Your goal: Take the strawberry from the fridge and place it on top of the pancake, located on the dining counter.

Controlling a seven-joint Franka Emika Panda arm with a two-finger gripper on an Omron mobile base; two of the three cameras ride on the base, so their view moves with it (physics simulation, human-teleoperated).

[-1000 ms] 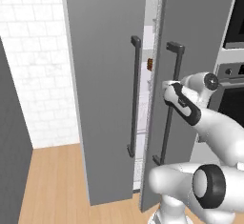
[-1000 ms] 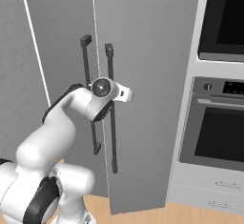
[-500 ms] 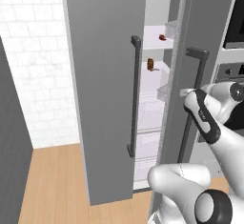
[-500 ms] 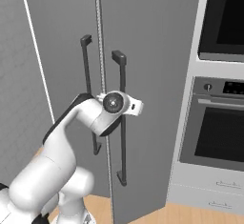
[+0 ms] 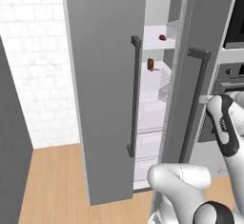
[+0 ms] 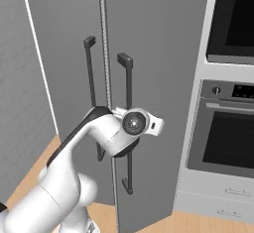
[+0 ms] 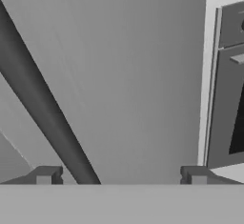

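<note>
The white arm rises from the base and bends forward at the elbow, its wrist reaching level toward the right-hand door of the fridge (image 5: 105,75), beside that door's dark bar handle (image 5: 195,104). The gripper (image 7: 119,175) stands wide open: in the hand view its two dark fingertips (image 7: 45,174) sit far apart, with the handle running slantwise between them, nearer one tip, and nothing clamped. Whether either tip touches the bar I cannot tell.

From the left base view the fridge is open: the right door swings out toward the camera with its own bar handle (image 5: 134,96), and the gap shows the white shelved inside. The strawberry (image 5: 162,37) lies on an upper shelf, a small red dot near the right side of the opening. One shelf down stands a brown-orange bottle-like item (image 5: 150,65).

The right base view looks at the doors from the other side, so the interior is hidden; there the two grey fronts meet along a seam with both handles close together, and the arm's round wrist joint sits just in front of the right one. That view also shows the wall oven (image 6: 230,128) with its black window to the right of the fridge, which the hand view catches at its edge. A wooden floor (image 5: 52,185) and white brick wall (image 5: 33,51) show to the left.
</note>
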